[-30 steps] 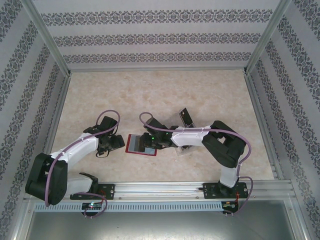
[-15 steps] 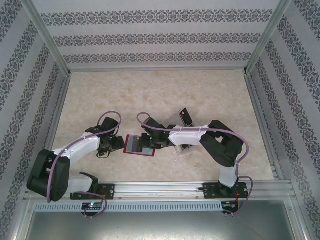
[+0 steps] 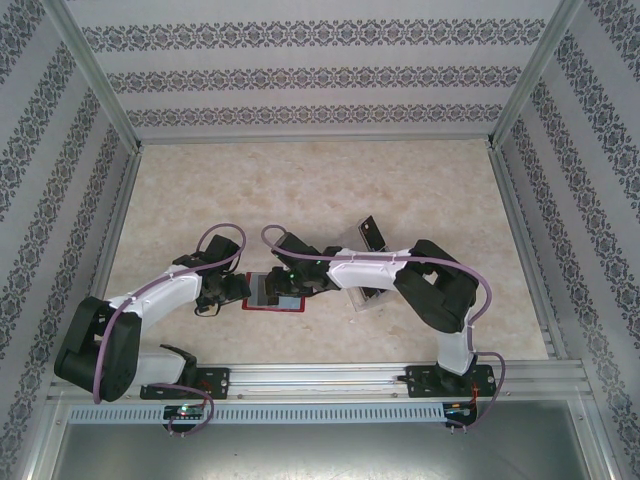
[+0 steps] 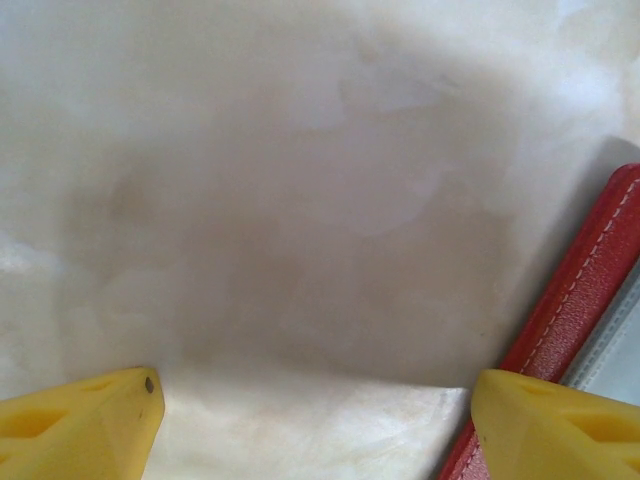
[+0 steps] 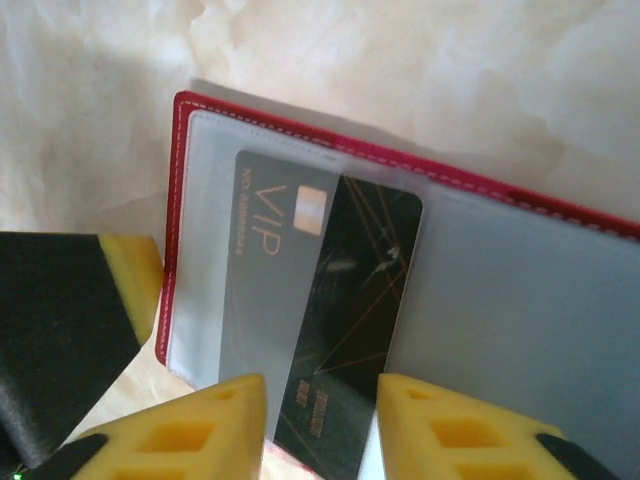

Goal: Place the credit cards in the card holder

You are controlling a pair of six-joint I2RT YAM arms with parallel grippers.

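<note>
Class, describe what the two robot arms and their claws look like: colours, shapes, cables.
Both arms, left arm and right arm, have white link shells, black joints and a looping purple cable. The left claw and right claw each have two blocky yellow fingers with moulded recesses.

From above, the right arm blankets the wallet's right half, and the clear tray is a faint smudge, partly under that arm. Left wrist view: just a red strip of wallet, sliced off by the right edge, and the left pincer fingers are cut by the bottom edge. Right wrist view: the card's lower end runs off the bottom between the right pincer fingers. Gripping or merely flanking, can't tell. The small print is blurred, and the wallet is cropped at the right.
</note>
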